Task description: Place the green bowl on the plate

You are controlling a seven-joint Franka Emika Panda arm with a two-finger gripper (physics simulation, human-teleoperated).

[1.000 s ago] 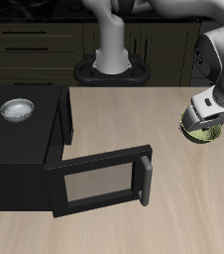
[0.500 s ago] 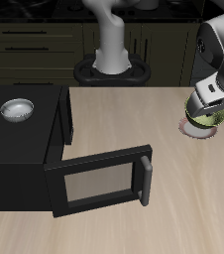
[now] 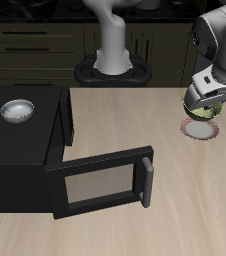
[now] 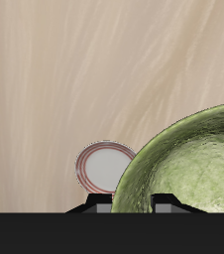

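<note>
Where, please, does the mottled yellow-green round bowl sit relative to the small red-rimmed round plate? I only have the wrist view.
Observer: The mottled yellow-green round bowl hangs in the tool, clear of the table, not yet on the small red-rimmed round plate.
Operator: Is anything standing near the plate?
Observer: No. The black microwave, with its door open, stands well across the table.
Operator: Is anything on it?
Observer: A silver-grey metal bowl rests on top.

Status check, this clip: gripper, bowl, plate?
Gripper shut on green bowl, held above the table. Plate bare, just below. Nothing between them.
</note>
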